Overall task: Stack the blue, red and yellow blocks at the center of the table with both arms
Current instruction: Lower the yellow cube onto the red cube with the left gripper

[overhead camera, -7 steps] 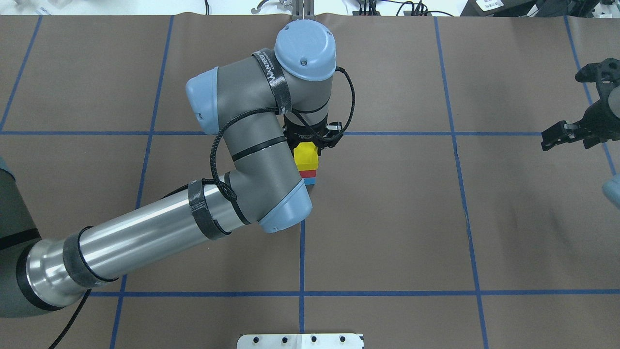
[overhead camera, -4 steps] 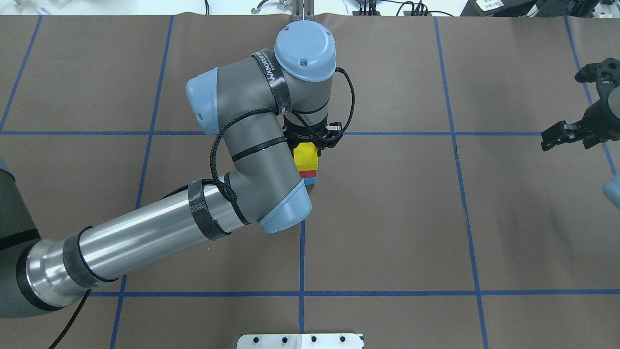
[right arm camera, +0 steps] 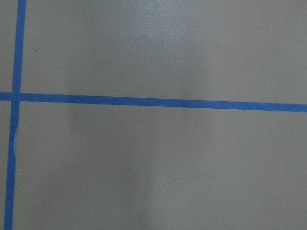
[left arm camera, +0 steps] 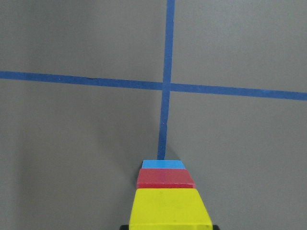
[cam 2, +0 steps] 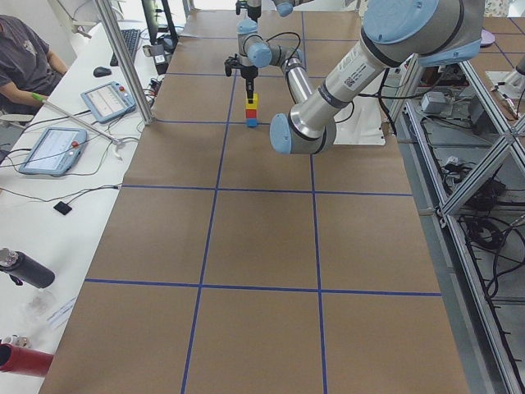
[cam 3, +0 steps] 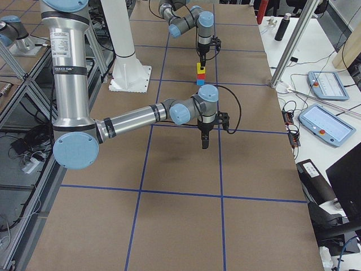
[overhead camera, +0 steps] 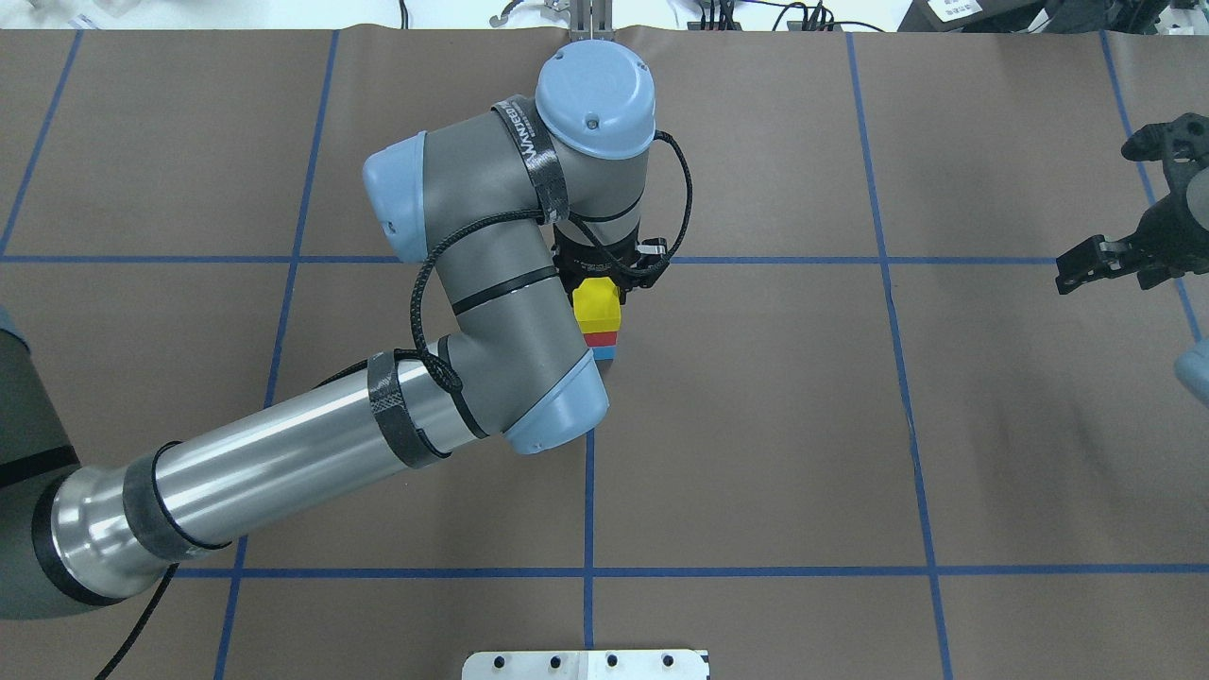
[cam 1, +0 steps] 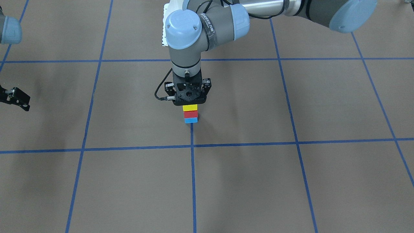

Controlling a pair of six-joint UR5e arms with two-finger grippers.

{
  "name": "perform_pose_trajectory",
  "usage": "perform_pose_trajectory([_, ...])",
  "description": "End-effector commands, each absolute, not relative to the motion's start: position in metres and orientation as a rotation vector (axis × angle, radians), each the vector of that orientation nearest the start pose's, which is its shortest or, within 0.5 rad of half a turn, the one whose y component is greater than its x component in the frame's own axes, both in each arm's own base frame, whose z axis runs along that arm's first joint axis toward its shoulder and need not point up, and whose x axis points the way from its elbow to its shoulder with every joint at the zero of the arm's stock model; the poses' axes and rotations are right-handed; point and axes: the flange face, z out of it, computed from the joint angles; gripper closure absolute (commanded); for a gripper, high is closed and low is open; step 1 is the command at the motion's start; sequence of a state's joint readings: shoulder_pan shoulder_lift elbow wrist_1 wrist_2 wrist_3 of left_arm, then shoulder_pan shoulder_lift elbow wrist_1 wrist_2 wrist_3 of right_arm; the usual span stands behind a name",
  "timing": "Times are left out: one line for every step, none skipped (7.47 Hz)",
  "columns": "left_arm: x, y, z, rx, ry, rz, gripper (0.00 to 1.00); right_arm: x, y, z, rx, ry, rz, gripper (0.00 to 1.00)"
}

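Note:
Three blocks stand in one upright stack on a tape line at the center of table [cam 1: 226,129]: the blue block [cam 1: 190,120] at the bottom, the red block [cam 1: 190,114] in the middle, the yellow block [cam 1: 190,107] on top. My left gripper [cam 1: 190,105] points straight down over the stack. In the left wrist view, dark fingertips touch both sides of the yellow block [left arm camera: 165,208], so the gripper is shut on it. My right gripper [overhead camera: 1100,203] hovers open and empty far off at the table's right side.
The white pedestal plate [overhead camera: 586,664] sits at the near edge of the table. A side bench holds tablets [cam 2: 105,100] and a seated person [cam 2: 25,57]. The left arm's elbow [overhead camera: 491,312] overhangs the table left of the stack.

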State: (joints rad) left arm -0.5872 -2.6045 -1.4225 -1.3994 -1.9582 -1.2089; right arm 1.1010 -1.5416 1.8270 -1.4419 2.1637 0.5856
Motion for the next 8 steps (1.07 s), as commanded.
perform_pose_trajectory([0.5714,-0.4942,0.0806,-0.007,0.796,-0.074,1.00,-0.1636,-0.4926,0.5125,0.053,-0.706,-0.014,0.00])
perform_pose_trajectory([0.5715,-0.4942,0.0818,-0.008,0.795,-0.074,0.93,-0.1630,-0.4928,0.5124,0.053,-0.707,-0.013,0.00])
perform_pose_trajectory([0.5706,-0.4950,0.0806,-0.006,0.796,-0.075,0.85,-0.1630,-0.4928,0.5124,0.053,-0.707,-0.013,0.00])
perform_pose_trajectory([0.5714,-0.4942,0.0818,-0.008,0.795,-0.074,0.67,-0.1630,-0.4928,0.5124,0.053,-0.707,-0.013,0.00])
perform_pose_trajectory([0.5718,-0.4945,0.0824,-0.008,0.794,-0.075,0.52,-0.1630,-0.4928,0.5124,0.053,-0.707,-0.013,0.00])
perform_pose_trajectory([0.5714,-0.4955,0.0816,-0.007,0.795,-0.076,0.48,-0.1637,-0.4926,0.5124,0.053,-0.707,-0.014,0.00])
perform_pose_trajectory([0.5714,-0.4955,0.0816,-0.007,0.795,-0.076,0.46,-0.1629,-0.4929,0.5125,0.054,-0.706,-0.014,0.00])
perform_pose_trajectory([0.5725,-0.4949,0.0822,-0.008,0.794,-0.075,0.32,-0.1630,-0.4928,0.5124,0.054,-0.707,-0.014,0.00])
